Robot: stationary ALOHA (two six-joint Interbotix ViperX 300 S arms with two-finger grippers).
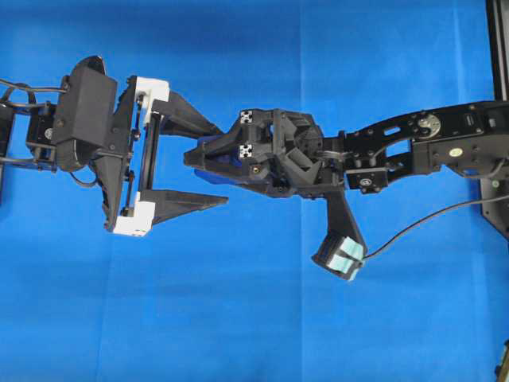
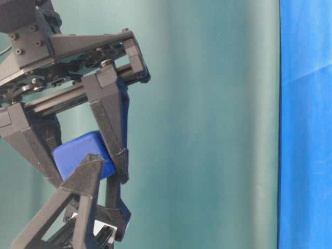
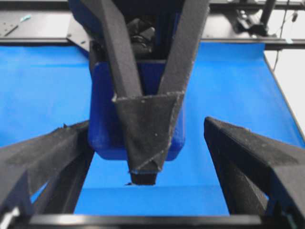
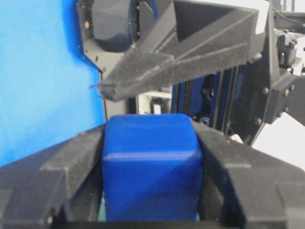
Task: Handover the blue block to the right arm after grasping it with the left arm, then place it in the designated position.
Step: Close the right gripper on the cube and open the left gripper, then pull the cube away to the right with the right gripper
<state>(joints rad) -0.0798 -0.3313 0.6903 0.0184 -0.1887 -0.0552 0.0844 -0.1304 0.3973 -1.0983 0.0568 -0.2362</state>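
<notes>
Small dark-blue rounded cube (image 4: 150, 167): held aloft mid-worktop, clamped between right gripper (image 1: 208, 156) fingers, left gripper (image 1: 213, 163) fingers spread wide and clear of it; withdraw left arm straight back before carrying cube to its spot.

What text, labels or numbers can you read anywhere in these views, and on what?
No readable text in any view.
Right gripper: two small black-and-white checker markers on its body, patterns only, no letters.
Right arm: round metal fittings, any marks too small to read.
Blue block and left gripper: unmarked.
</notes>
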